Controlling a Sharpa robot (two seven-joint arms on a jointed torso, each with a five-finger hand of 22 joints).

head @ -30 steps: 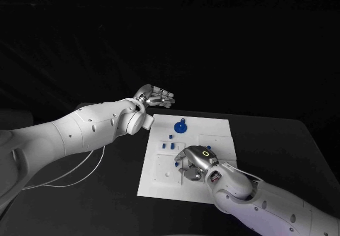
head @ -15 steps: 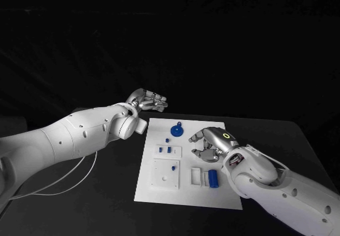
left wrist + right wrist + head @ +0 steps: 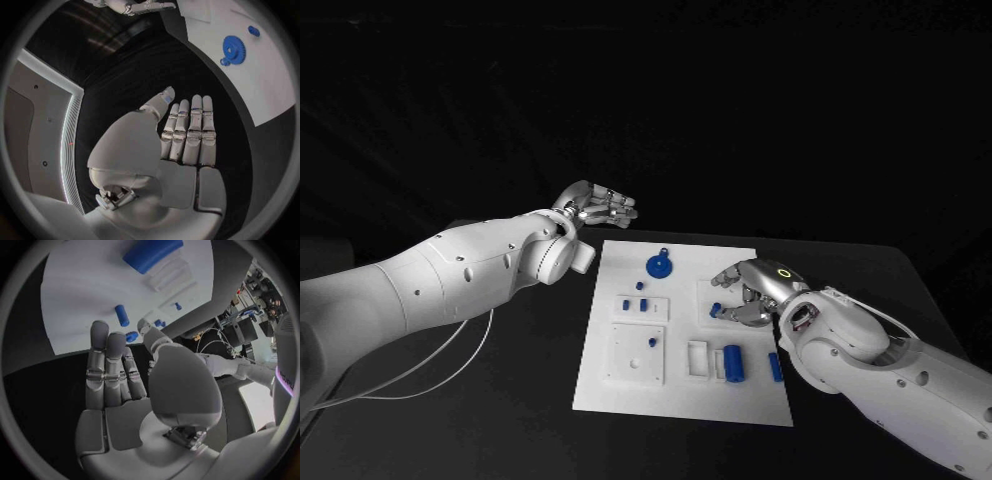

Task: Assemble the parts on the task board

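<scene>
A black table [image 3: 877,270] carries the white board [image 3: 747,390] at its middle, with darkness all round behind it. On the board, a blue gear [image 3: 661,266] lies toward 12 o'clock, two small blue pegs [image 3: 636,303] sit left of centre, and a lone blue stud [image 3: 653,341] stands in a square plate at about 8. A thick blue cylinder [image 3: 734,363] rests in a slot near 5, and a thinner blue pin [image 3: 776,367] lies just beside it, toward the board's right edge.

The right hand [image 3: 749,293] hangs over the board's 3 o'clock edge, fingers loosely apart, gripping nothing. The left hand [image 3: 600,205] is off the board beyond its 11 o'clock corner, flat, fingers straight and side by side, empty. A white cable [image 3: 459,362] curls on the table at 9.
</scene>
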